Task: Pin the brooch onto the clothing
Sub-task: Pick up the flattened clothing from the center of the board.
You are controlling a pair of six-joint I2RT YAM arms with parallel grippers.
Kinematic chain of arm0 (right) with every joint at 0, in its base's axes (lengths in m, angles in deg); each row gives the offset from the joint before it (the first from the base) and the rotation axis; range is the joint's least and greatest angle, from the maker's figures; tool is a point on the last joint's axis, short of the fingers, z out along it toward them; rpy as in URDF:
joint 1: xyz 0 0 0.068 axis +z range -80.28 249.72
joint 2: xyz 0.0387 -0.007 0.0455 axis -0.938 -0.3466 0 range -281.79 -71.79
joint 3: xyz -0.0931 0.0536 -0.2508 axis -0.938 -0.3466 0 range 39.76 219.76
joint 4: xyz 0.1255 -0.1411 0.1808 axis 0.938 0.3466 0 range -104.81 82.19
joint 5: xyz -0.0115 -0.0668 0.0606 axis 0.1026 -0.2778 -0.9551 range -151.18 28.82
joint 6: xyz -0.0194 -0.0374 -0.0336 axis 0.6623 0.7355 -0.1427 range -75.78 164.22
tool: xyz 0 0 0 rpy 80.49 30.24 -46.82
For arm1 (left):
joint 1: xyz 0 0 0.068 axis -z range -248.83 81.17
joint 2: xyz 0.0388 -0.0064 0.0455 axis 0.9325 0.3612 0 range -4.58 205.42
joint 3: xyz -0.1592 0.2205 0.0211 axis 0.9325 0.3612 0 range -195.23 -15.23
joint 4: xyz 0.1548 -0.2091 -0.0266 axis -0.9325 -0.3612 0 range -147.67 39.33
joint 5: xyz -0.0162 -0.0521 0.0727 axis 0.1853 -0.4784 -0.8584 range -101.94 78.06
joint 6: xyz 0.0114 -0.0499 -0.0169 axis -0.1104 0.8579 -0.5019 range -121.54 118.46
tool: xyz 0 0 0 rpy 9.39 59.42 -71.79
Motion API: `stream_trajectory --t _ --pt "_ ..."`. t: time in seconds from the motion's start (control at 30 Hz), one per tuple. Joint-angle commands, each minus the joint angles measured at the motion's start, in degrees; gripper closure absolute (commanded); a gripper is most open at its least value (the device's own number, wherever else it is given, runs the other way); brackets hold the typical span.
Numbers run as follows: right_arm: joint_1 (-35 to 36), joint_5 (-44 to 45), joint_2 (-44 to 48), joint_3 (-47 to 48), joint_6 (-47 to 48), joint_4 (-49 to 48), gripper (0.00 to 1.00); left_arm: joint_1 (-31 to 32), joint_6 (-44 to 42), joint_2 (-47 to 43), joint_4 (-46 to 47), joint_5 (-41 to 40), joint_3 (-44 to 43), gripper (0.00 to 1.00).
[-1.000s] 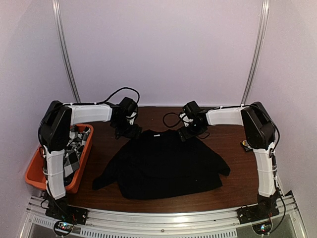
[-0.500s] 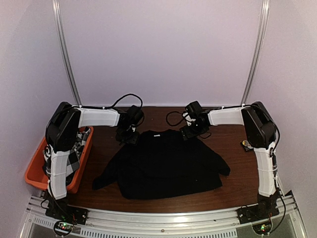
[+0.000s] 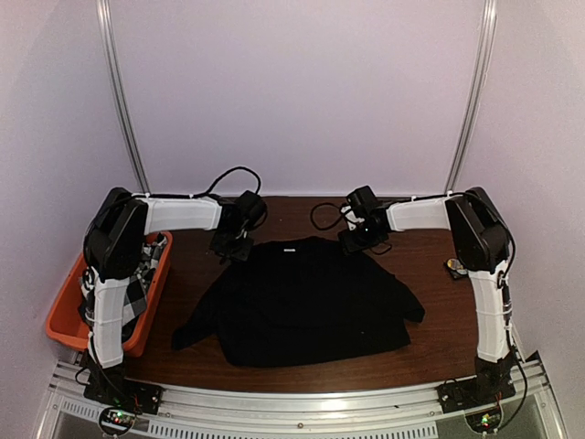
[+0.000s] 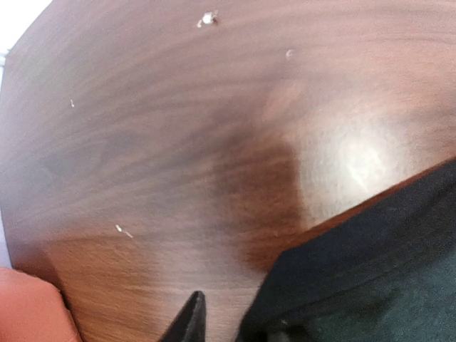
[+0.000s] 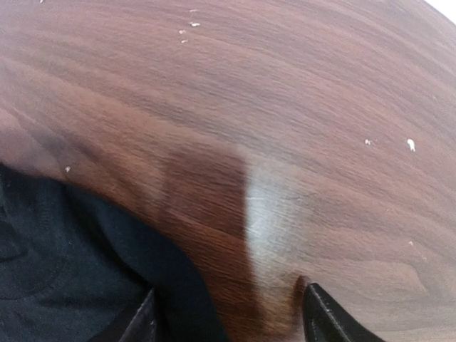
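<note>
Seemingly to smooth the T-shirt [image 3: 302,302], flat on the tabletop [image 3: 430,352], for pinning: right pincer [image 5: 231,318] gaped astride one shoulder edge; left pincer [image 3: 230,247] met the other, its grip indiscernible.

Table [image 3: 183,274]: dark brown wood grain, smooth and glossy. Under both my wrist cameras it throws back pale patches of glare [image 4: 356,153].

T-shirt [image 3: 302,302]: black knit cloth, matt and softly creased, with stitched seam lines showing near my right wrist [image 5: 50,242].

Bin [image 3: 62,320]: orange plastic, smooth, with a faint sheen.

Checked cloth [image 3: 132,294]: matt fabric.

My arm shells [image 3: 183,212]: smooth white plastic with black matt joints.

Uprights [image 3: 119,101] and near rail [image 3: 302,400]: bare silvery metal.
</note>
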Motion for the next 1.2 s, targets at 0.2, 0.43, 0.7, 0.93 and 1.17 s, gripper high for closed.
stream_trajectory --t 0.2,0.43,0.7,0.93,1.17 --pt "-1.25 -6.85 -3.01 -0.36 0.61 0.33 0.89 -0.38 -3.21 3.81 -3.17 -1.75 -9.33 1.00" --pt "-2.27 -5.61 -1.33 0.21 -0.25 -1.15 1.00 -2.04 -6.75 7.01 -4.69 -6.03 -17.79 1.00" --pt "-3.20 -5.30 5.80 -0.97 -0.90 -5.86 1.00 -2.65 -10.83 4.48 -2.53 -6.76 -20.52 1.00" --pt "-3.16 -8.27 23.47 -10.68 -2.13 -15.49 1.00 -2.29 -12.95 -6.69 0.54 -1.25 -18.16 1.00" --pt "-2.95 -8.51 39.26 -13.22 0.70 -15.64 1.00 1.25 -19.15 -18.65 1.04 1.49 -21.53 1.00"
